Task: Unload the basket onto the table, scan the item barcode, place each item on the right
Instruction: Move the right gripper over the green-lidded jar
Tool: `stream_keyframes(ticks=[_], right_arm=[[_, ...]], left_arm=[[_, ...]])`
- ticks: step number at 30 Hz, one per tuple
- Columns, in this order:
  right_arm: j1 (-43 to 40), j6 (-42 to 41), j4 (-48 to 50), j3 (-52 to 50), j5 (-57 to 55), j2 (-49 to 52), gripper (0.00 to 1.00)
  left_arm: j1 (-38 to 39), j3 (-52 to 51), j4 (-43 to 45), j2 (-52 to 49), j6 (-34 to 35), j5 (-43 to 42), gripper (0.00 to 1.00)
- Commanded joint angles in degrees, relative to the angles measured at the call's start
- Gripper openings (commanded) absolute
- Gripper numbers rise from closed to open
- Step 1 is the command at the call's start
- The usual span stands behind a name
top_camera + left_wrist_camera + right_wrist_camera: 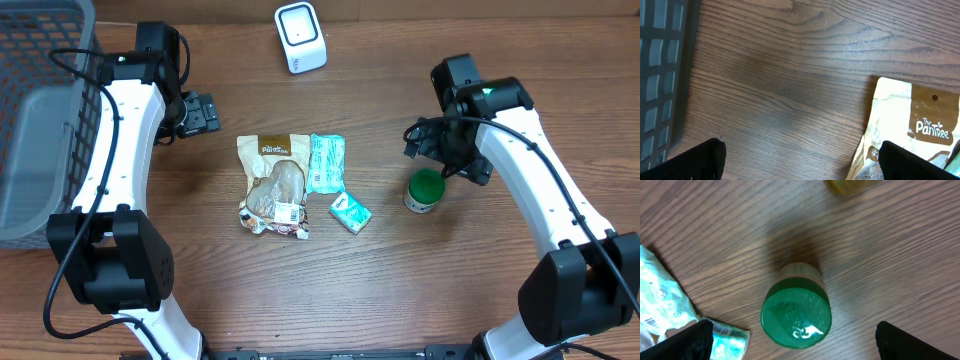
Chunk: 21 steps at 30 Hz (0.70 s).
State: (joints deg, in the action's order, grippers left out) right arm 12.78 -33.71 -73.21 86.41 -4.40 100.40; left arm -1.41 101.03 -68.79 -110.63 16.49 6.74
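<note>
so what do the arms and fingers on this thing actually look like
The left arm and right arm match: white rounded links joined by blocky black joints, with thin black cables looping along them. A small green light glows on the right arm's upper joint. The left fingers and right fingers are plain matt black. No markings are visible.
</note>
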Motion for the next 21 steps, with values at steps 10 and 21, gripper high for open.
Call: stream_keyframes(ticks=[10,21], right_arm=[[0.2,-1.2,9.4,-11.2,5.0,-0.3,1.00],[0.2,-1.2,10.3,-11.9,5.0,-0.3,1.00]], left_arm=[[0.4,0.9,0.1,0.9,-0.2,0.7,0.99],[0.4,0.9,0.1,0.9,-0.2,0.7,1.00]])
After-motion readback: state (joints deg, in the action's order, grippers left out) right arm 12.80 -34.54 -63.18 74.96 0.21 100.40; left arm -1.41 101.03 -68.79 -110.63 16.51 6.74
